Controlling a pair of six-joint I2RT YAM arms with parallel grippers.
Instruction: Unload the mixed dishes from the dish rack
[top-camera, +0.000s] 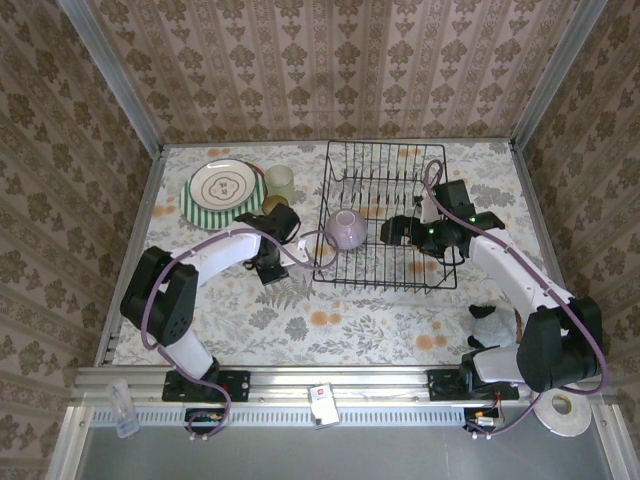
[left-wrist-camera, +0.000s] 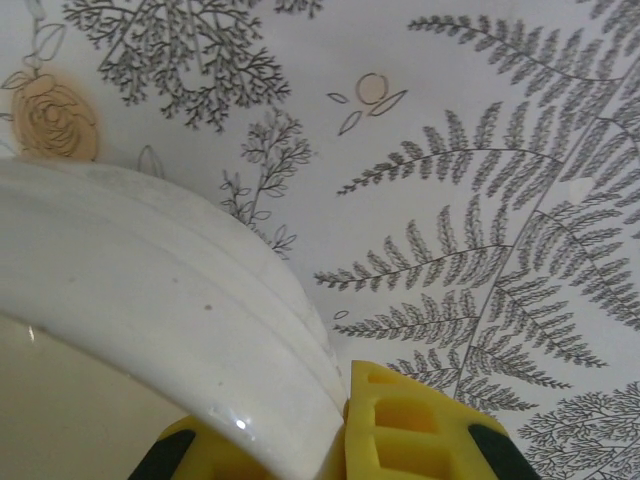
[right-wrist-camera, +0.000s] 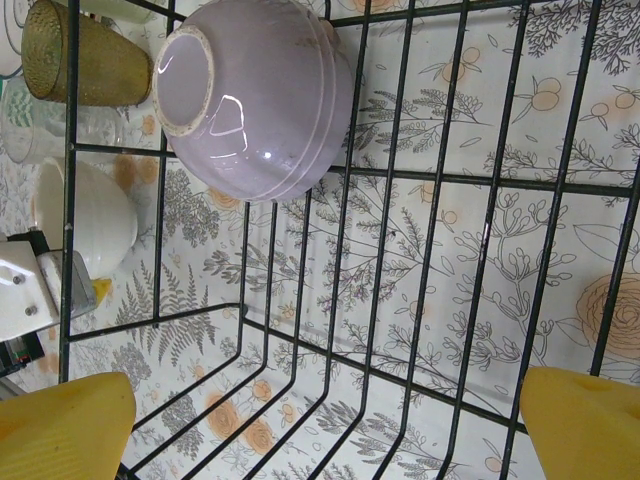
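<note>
Walls of beige wallpaper with brown damask stripes (top-camera: 330, 60) stand at nine, twelve and three o'clock. A white tablecloth printed with grey ferns and orange roses (top-camera: 350, 330) lies spread between them, evenly lit; a ribbed aluminium rail (top-camera: 380, 382) borders it at six o'clock.

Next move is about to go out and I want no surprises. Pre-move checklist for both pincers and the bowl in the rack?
1. Grip: left pincer shut on cream cup rim: ok.
2. Seating: cream cup resting on the table: cannot tell.
3. Readiness: right pincer open, above the dish rack: ok.
4. Target: lavender bowl in the rack, ungripped, ahead of the right pincer: ok.
5. Clearance: left pincer from plate stack and pale-green cup: cannot tell.
</note>
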